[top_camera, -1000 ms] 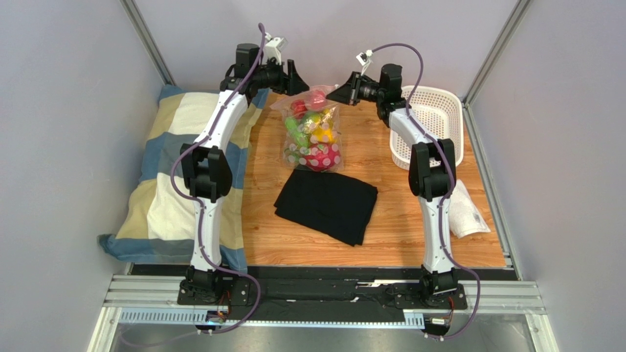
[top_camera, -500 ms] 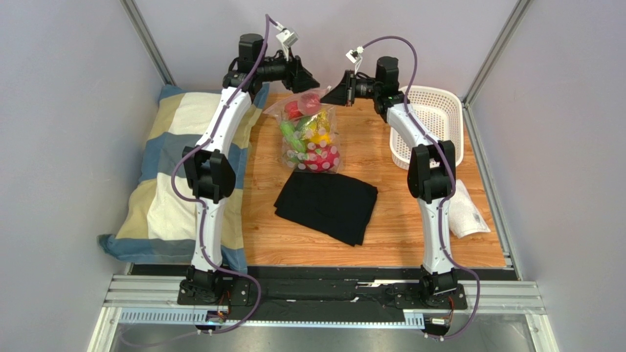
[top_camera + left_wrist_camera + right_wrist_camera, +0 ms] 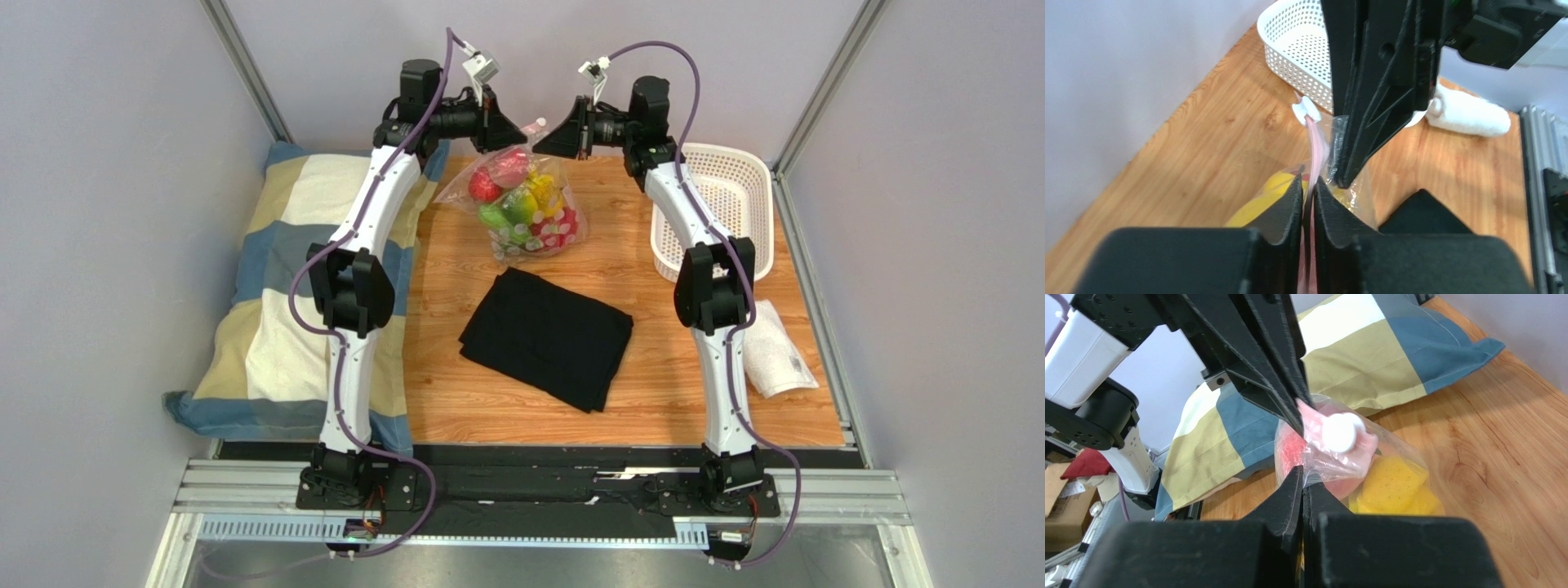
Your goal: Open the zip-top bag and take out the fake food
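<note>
Left tool (image 3: 1309, 188) and right tool (image 3: 1303, 478) pinch the crinkly zip-top bag (image 3: 530, 206).

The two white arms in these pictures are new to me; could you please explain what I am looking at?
They are two robot arms bolted at the table's near edge, each ending in a two-finger gripper. The wide picture comes from a fixed camera above and behind them; the other two come from a camera on each wrist, looking along its own fingers. On the table lie a black cloth, a white basket, a checked pillow and a white roll. The left gripper and the right gripper are both shut on the top edge of the zip-top bag, which holds the fake food.
</note>
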You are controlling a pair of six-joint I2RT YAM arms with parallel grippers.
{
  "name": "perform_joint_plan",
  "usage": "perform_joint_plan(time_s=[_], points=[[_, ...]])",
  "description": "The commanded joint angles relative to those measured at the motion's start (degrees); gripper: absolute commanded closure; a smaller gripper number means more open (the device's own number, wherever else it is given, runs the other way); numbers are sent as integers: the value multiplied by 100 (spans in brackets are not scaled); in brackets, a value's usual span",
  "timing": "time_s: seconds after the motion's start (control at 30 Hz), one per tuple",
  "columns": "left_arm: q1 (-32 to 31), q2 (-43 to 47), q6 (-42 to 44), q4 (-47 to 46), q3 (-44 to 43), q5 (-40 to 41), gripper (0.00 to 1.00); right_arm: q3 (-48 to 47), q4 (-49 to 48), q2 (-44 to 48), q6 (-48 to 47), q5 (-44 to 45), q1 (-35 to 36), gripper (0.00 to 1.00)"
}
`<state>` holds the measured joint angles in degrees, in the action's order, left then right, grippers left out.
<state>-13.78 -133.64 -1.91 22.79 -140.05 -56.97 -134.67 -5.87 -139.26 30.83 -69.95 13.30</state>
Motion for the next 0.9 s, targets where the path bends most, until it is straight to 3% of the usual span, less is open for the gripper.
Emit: perform_joint_plan(time_s=[0.0,0.1,0.17,0.3,0.4,0.47,0.6,0.63,0.67,0.77,0.8,0.83,0.87], points=[[24,-21,-28,-441,-58,124,100,-8,-336,83,195,-62,-38,100],[24,101,-90,-669,179,186,100,239,-415,162,178,16,-73,100],[24,128,-116,-714,250,99,100,231,-467,119,317,87,-126,93],[24,163,-169,-775,311,-7,100,143,-1196,-22,941,-62,-152,67],[16,260,-204,-907,469,19,100,117,-1329,-48,1092,-89,-152,53],[25,321,-204,-907,505,2,100,-6,-1312,-92,1109,-89,-152,55],[16,541,-493,-1415,847,-121,100,-428,-1521,-452,1460,-124,-143,70],[16,585,-538,-1478,969,-139,100,-481,-1627,-496,1679,-115,-143,78],[16,637,-590,-1531,1005,-174,100,-525,-1680,-532,1733,-80,-143,100],[24,647,-853,-1610,980,-96,100,-490,-1821,-532,1787,-36,-91,100],[25,638,-933,-1550,840,-25,89,-420,-1787,-497,1743,-1,-82,100],[42,612,-1029,-1532,769,-25,71,-367,-1760,-418,1629,25,-65,100],[42,577,-1213,-1619,716,-59,31,-306,-1725,-365,1567,60,-64,100]])
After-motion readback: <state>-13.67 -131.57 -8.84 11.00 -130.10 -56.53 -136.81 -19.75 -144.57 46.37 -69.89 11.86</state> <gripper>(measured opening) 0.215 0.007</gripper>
